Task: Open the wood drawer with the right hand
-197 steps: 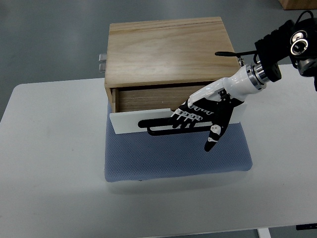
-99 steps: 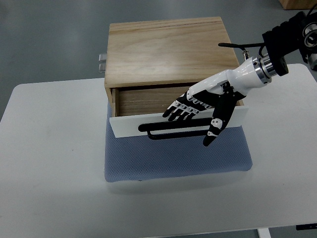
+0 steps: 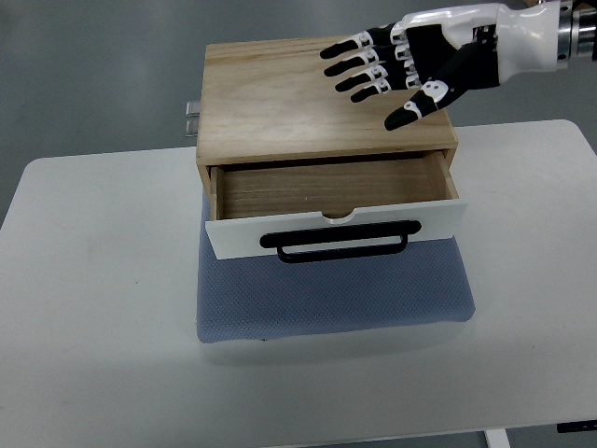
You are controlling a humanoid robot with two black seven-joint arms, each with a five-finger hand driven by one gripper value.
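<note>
The pale wood box (image 3: 317, 98) sits upright, its white-fronted drawer (image 3: 334, 227) pulled partly open, black handle (image 3: 334, 246) facing the camera, inside empty.

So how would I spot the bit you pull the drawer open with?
Find the wooden box sitting on a blue mat on the white table. Its drawer is pulled out, with a white front panel facing the camera. The handle is the black bar across that panel, the only dark piece on it.
</note>
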